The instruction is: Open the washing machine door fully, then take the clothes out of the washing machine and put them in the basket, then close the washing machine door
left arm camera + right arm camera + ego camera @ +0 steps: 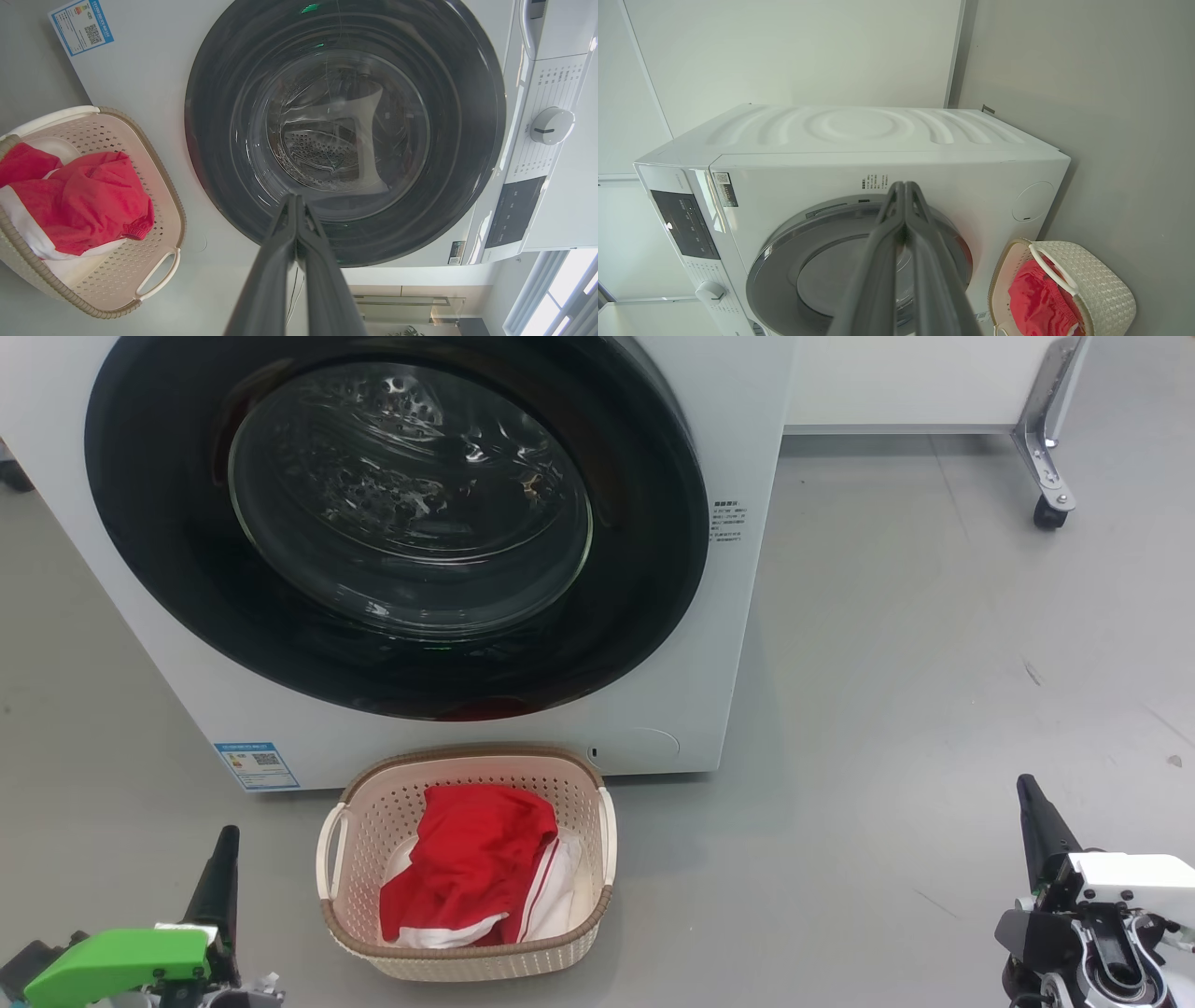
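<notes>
Head view: the large round washing machine door, a glossy black rim around bulging clear glass, lies closed against the big white front-loading washing machine. Just in front, on the grey floor, stands the small cream perforated plastic basket with a brown woven-look rim, holding the bright red, white-striped clothes. The left gripper and right gripper hover low on either side of it, jaws pressed together, holding nothing.
</notes>
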You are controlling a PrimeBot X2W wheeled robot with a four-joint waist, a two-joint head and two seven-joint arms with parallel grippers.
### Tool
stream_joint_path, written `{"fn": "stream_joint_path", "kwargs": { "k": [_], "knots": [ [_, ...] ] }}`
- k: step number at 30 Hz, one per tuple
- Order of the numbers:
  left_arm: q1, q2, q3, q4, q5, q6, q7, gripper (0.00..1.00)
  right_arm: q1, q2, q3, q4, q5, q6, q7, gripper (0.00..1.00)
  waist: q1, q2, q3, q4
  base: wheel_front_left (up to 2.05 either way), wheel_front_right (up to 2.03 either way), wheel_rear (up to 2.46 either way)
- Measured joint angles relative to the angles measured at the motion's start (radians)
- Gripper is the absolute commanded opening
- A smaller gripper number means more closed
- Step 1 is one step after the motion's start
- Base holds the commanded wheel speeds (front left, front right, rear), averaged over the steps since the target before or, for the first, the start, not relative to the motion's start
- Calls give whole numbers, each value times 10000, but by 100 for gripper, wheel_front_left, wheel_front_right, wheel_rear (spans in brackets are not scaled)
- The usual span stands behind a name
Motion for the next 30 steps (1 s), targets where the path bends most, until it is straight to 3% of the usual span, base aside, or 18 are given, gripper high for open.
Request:
{"fn": "stream_joint_path", "kwargs": {
  "k": [30],
  "knots": [
    [-18,-12,27,8,0,-2,40,0,-1,4,-19,-12,0,0,2,0,0,0,1,1,0,0,0]
  ]
}}
